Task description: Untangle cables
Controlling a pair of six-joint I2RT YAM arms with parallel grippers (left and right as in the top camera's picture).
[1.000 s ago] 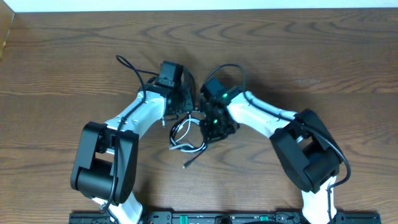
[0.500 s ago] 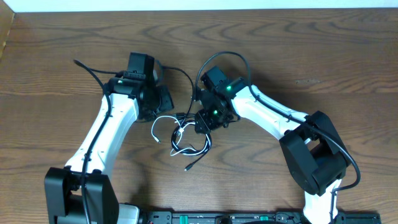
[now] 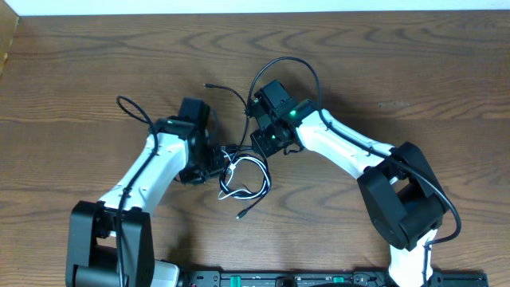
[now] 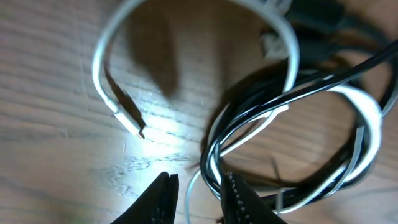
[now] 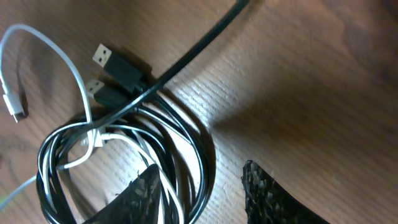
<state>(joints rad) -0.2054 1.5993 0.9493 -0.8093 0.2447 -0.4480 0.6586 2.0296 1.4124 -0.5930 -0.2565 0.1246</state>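
— Cables [image 3: 266,179]?
— Tangled on the wooden table [image 3: 398,72], between both arms.
— Grippers?
— Left gripper [image 4: 198,186] is slightly parted above the white cable [image 4: 97,62], not clamped. Right gripper [image 5: 202,186] is wide apart, straddling the black cables [image 5: 193,134] and holding nothing.

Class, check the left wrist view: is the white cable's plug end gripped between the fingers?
No, the white cable's plug end lies free on the wooden table, up and left of the fingers.

Left arm [image 3: 147,171]: stretched toward centre
Left gripper [image 4: 198,198]: narrow gap between jaws
Right arm [image 3: 343,147]: reaching left
Right gripper [image 5: 202,190]: jaws apart
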